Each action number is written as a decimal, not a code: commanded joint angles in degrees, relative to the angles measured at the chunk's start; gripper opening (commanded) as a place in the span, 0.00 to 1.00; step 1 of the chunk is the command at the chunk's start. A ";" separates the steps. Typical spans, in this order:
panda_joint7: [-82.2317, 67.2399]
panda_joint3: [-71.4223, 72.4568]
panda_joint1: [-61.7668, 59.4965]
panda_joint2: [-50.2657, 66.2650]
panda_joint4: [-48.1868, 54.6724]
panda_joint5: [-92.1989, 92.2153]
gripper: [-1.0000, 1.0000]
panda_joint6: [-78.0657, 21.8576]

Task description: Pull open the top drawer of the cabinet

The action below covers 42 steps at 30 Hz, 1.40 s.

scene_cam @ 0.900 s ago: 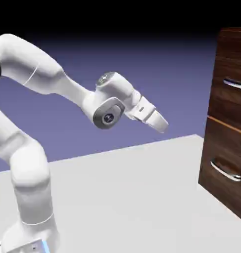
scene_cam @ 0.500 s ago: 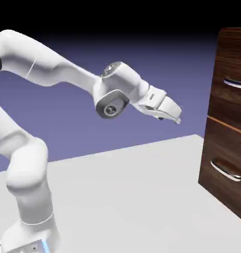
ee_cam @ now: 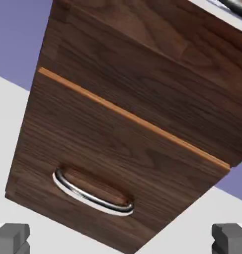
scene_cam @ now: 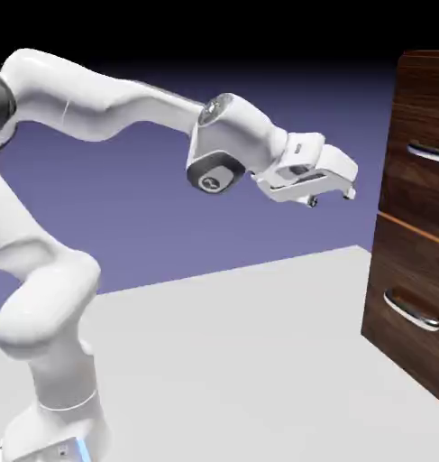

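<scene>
Your white two-finger gripper (scene_cam: 331,196) gapes wide and empty, just short of the dark walnut-grain top drawer (scene_cam: 416,185).

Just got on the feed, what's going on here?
A white robot arm is at a dark wood-grain cabinet to pull open its top drawer. Nothing is held: the end effector is open in the air, short of the cabinet. The top drawer's silver handle is untouched, and the drawer looks closed. The lower drawer, with its own curved handle, sits below an orange seam and also looks closed.
</scene>
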 commanded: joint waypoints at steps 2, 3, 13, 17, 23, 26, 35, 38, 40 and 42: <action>-4.99 1.99 -2.40 0.11 1.21 3.51 0.50 -0.56; -7.48 2.98 -3.61 0.16 1.82 5.26 0.50 -0.84; -32.40 12.90 -15.62 0.70 7.87 22.79 0.50 -3.64; -42.36 16.87 -20.43 0.92 10.29 29.80 0.50 -4.76; -57.31 22.82 -27.64 1.24 13.92 40.31 0.50 -6.44; -64.79 25.80 -31.24 1.40 15.73 45.57 0.50 -7.28; -87.22 34.73 -42.06 1.89 21.18 61.34 0.50 -9.80; -94.69 37.70 -45.66 2.05 22.99 66.60 0.50 -10.64; -99.67 39.69 -48.06 2.16 24.20 70.11 0.50 -11.20; -104.66 41.67 -50.47 2.27 25.41 73.61 0.50 -11.76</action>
